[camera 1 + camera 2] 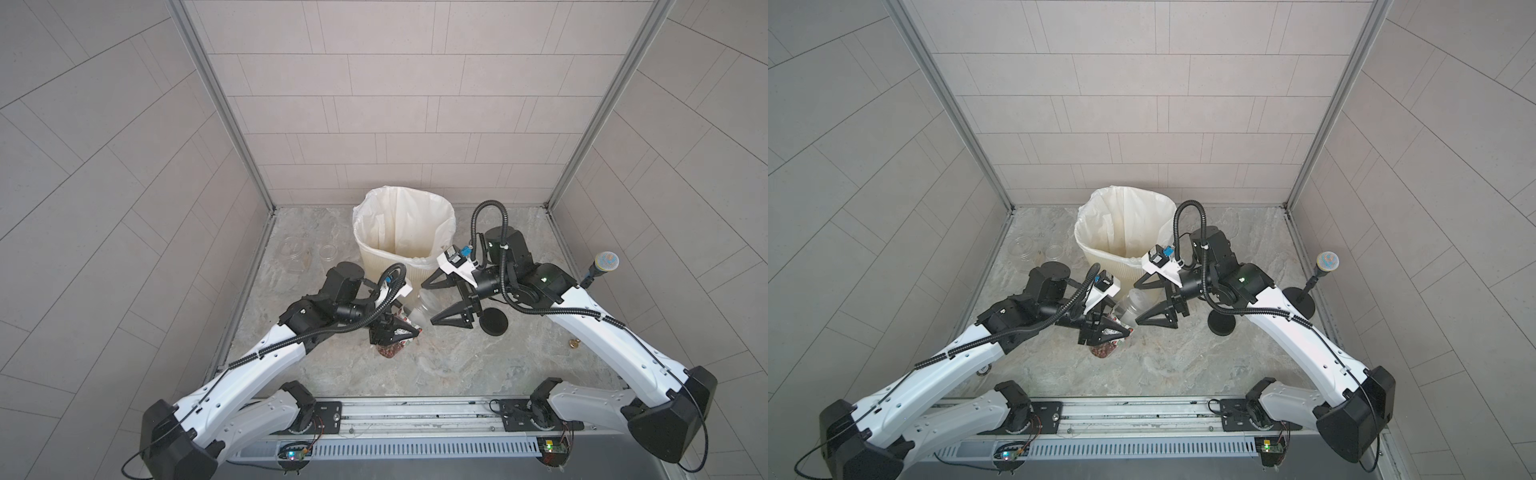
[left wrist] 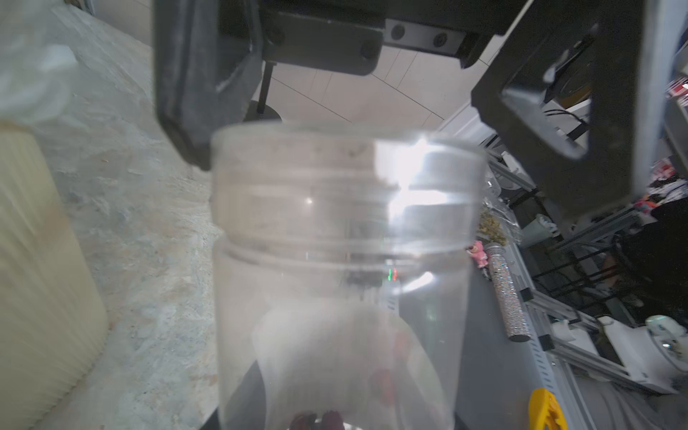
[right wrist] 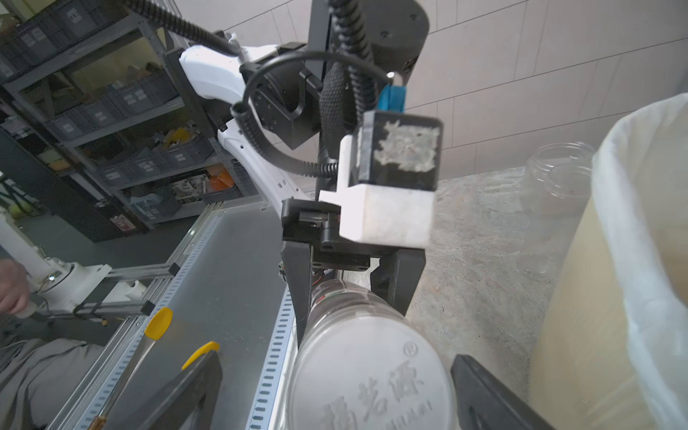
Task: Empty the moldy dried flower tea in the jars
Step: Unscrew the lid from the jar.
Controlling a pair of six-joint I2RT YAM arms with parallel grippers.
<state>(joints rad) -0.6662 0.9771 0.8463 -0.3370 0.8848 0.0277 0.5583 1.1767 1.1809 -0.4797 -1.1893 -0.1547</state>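
Marble tabletop, clear jar (tilted)

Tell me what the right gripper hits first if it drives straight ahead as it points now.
The clear jar that the left gripper holds on its side. Its near end sits between the open jaws of the right gripper, so hardly any travel looks free; the exact gap is unclear.

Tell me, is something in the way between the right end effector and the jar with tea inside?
No. The left end effector is gripping the tea jar itself, with the lid end toward the right end effector in both top views.
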